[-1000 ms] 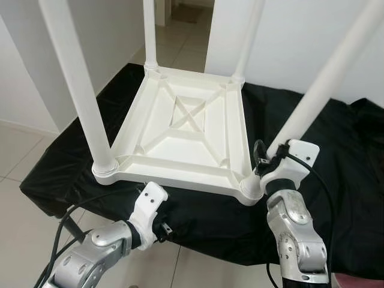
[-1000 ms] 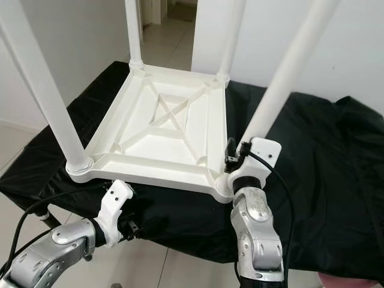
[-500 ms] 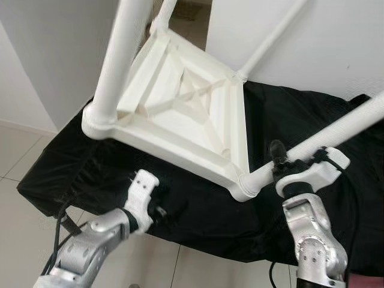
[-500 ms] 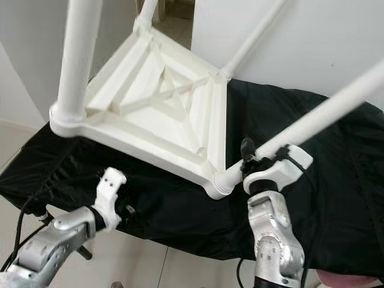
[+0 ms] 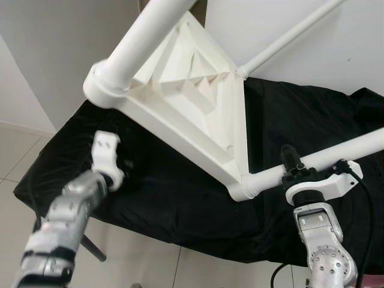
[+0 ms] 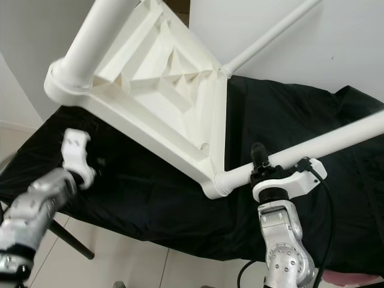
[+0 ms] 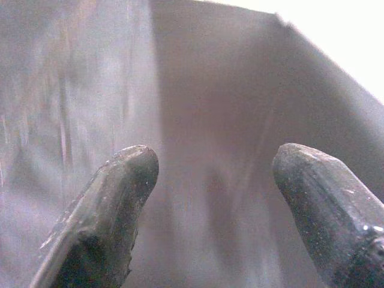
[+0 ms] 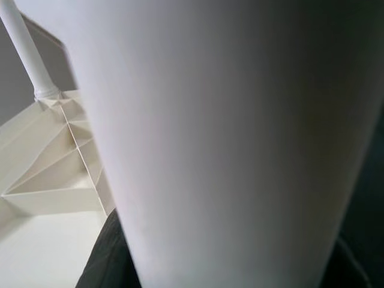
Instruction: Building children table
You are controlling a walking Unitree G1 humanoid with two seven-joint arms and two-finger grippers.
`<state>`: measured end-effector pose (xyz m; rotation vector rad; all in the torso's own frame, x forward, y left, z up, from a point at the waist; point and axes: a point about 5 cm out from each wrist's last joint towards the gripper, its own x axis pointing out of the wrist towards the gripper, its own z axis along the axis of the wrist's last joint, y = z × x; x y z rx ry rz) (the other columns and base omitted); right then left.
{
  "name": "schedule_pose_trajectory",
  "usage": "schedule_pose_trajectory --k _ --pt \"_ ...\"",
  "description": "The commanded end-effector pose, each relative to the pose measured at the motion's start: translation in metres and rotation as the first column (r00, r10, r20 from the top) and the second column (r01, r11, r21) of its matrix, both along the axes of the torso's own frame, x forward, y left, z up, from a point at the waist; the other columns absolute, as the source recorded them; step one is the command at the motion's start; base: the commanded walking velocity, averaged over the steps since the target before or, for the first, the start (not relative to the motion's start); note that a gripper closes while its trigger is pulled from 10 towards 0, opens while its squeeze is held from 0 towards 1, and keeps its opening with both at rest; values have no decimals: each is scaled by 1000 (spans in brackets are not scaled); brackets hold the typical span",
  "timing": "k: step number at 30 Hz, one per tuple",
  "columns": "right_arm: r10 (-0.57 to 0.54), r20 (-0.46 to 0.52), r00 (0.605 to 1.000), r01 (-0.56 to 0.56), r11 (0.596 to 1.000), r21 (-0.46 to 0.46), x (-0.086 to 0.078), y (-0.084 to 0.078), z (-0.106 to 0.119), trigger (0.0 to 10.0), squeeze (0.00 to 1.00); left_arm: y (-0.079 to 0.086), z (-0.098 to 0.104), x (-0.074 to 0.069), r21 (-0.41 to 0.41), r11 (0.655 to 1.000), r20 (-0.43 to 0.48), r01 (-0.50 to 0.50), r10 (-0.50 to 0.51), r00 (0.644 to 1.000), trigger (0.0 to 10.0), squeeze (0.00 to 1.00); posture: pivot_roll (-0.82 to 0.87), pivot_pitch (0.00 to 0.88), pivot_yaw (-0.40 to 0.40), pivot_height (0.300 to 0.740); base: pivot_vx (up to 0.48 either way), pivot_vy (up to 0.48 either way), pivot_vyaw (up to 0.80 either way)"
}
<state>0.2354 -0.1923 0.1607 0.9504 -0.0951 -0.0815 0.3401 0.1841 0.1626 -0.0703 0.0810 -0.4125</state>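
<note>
White children's table (image 5: pixel 198 102) is tipped steeply on its side, ribbed underside facing the camera, left edge raised, near-right corner low over the black cloth (image 5: pixel 180 198). Near-right leg (image 5: pixel 324 157) runs almost level out to the right. Right gripper (image 5: pixel 293 165) is clamped around that leg just beside its corner socket; right wrist view has the leg (image 8: pixel 240 138) pressed close. Left gripper (image 7: pixel 213 198) is off the table, fingers spread apart with nothing between them, over the cloth's left side below the raised corner. Tiled floor (image 5: pixel 144 264) below.
</note>
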Motion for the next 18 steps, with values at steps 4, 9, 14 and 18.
schedule_pose_trajectory --k 4,9,14,18 --pt "130 12 991 -128 953 276 1 33 -21 10000 0 -42 63 25 14 993 142 119 -120 983 10000 0 -67 16 -4 740 0 0 0" --pt "149 16 989 -148 948 282 1 31 -25 10000 0 -62 91 32 22 988 192 151 -153 969 10000 0 -65 19 -5 740 0 0 0" --pt "149 33 988 -150 909 388 1 26 -39 10000 0 -112 156 35 -6 965 299 263 -249 921 10000 0 -53 29 -7 740 0 0 0" --pt "144 37 989 -147 903 403 1 25 -42 10000 0 -120 165 34 5 960 316 280 -267 910 10000 0 -53 29 -7 740 0 0 0"
